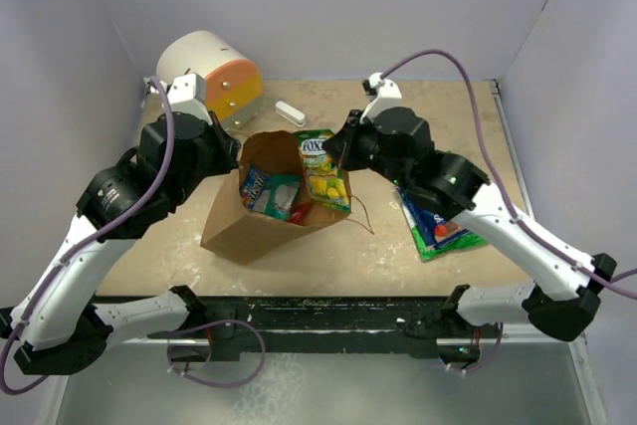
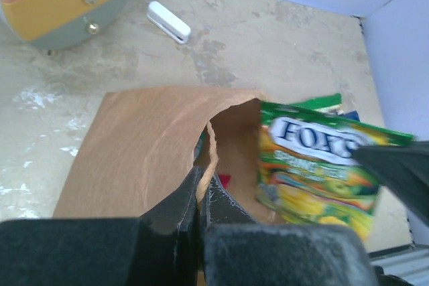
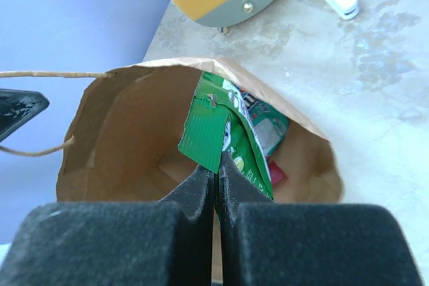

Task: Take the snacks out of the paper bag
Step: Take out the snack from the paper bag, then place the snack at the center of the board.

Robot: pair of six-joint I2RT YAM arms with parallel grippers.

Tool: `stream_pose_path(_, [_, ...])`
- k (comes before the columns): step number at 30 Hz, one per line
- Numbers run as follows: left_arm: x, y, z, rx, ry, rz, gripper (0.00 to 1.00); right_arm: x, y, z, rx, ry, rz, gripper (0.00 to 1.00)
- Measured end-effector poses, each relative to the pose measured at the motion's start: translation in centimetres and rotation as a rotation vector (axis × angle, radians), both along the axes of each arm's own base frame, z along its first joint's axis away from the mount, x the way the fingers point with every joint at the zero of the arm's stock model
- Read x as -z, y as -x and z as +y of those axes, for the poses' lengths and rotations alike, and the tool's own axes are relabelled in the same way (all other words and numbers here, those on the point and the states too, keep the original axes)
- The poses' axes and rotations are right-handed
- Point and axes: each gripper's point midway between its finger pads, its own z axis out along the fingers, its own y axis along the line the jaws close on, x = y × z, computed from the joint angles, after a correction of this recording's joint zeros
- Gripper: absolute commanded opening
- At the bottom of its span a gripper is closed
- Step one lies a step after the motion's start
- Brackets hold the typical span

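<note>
Paper bag [image 1: 244, 231] is standing mid-counter, long axis roughly upright, mouth facing up, with the left gripper [image 2: 200, 189] pinching tight on its torn left rim. Right gripper [image 3: 216, 169] is clamping a green-yellow snack packet [image 1: 326, 174] that is sticking lengthwise out of the mouth's right side, logo end uppermost; a blue-white pouch [image 1: 261, 189] is sitting inside. Counter [image 1: 348, 261] is showing scuffed beige with white smears, pale walls [image 1: 328, 7] are enclosing three sides, and another packet [image 1: 443, 231] is lying near the right edge.

Brown kraft paper bag [image 1: 234, 226]; green packet [image 1: 326, 176] with blue-white logo, yellow fruit print; blue-white pouch [image 1: 257, 188]; white-and-orange cylinder [image 1: 204, 65].
</note>
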Motion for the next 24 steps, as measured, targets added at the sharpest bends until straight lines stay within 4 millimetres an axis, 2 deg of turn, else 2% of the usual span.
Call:
stream_pose_path(4, [0.0, -0.3, 1.0, -0.022, -0.061, -0.022, 0.0, -3.2, 0.5, -2.5, 0.032, 0.053, -0.057, 0.0])
stream_pose_path(8, [0.0, -0.1, 1.9, -0.034, -0.1, -0.034, 0.0, -8.0, 0.0, -5.6, 0.107, 0.108, -0.166, 0.0])
stream_pose_path(10, [0.0, 0.0, 2.3, -0.037, -0.116, -0.039, 0.0, -10.9, -0.3, -7.7, 0.168, 0.142, -0.242, 0.0])
stream_pose_path(14, [-0.2, 0.2, 2.9, -0.04, -0.148, -0.054, 0.0, -12.8, -1.1, -11.6, 0.282, 0.264, -0.336, 0.0])
stream_pose_path(17, [-0.2, 0.1, 3.1, -0.032, -0.183, -0.061, 0.0, -11.6, -1.9, -14.5, 0.343, 0.447, -0.387, 0.0])
stream_pose_path(20, [-0.1, 0.1, 3.4, -0.019, -0.224, -0.068, 0.0, -7.7, -2.8, -17.6, 0.353, 0.698, -0.389, 0.0])
stream_pose_path(24, [-0.1, 0.0, 3.5, 0.003, -0.276, -0.08, 0.0, -2.0, -4.4, -22.0, 0.352, 0.992, -0.295, 0.0])
